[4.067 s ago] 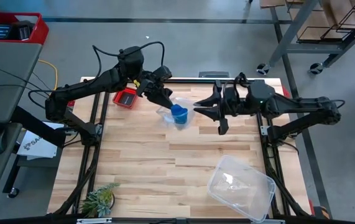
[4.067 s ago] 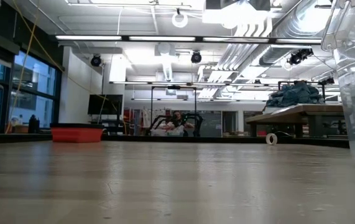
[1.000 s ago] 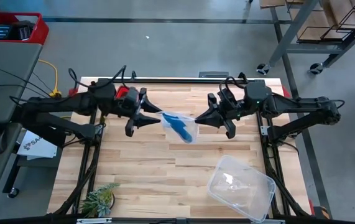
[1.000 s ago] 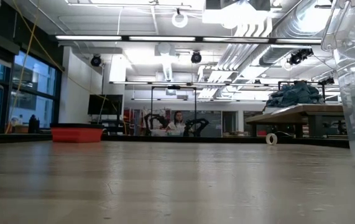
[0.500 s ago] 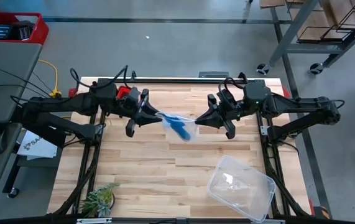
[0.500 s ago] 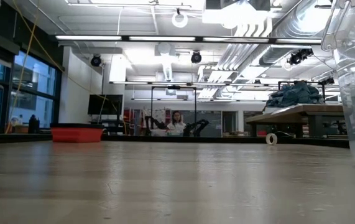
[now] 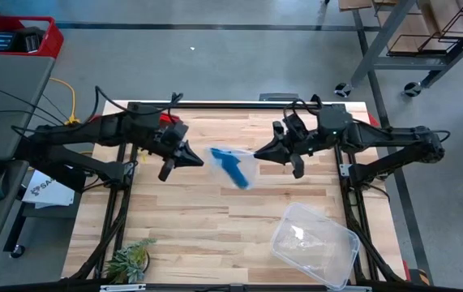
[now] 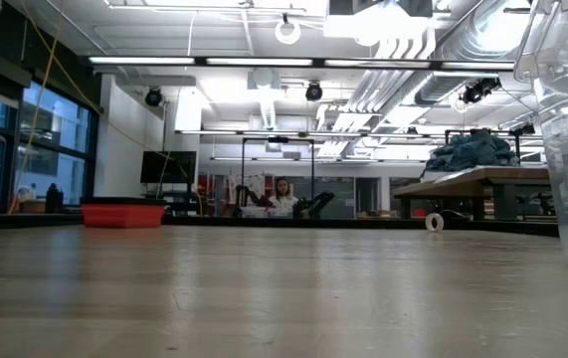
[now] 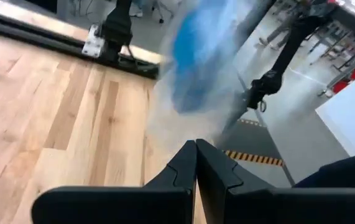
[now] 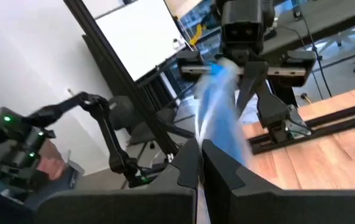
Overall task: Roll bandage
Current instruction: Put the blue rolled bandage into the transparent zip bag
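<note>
A clear plastic bag hangs in the air over the far middle of the table, blurred, with the bright blue bandage inside it. My left gripper is shut at the bag's left side. My right gripper is shut at its right side. In the left wrist view the bag and the bandage smear just past my shut fingers. In the right wrist view the bandage streaks up from my fingertips. My left gripper is shut just short of the bag's left edge; the hazy film hangs just past the shut tips. The fingers slant down from the table's left side. Blur hides how many layers it has. The bag is clear of the table. My right gripper pinches the bag's right edge between its two fingers, coming level from the table's right side. The bag stretches away from the tips toward my left gripper, lifted clear of the table, the bandage inside it.
A small red tray sits at the far left, mostly under my left arm, and shows in the low view. A clear plastic tub stands at the near right. A small plant is at the near left corner.
My left gripper has shut at the bag's left edge and tipped downward. The bag with the bandage has shifted and blurred between the two grippers, staying clear of the table.
</note>
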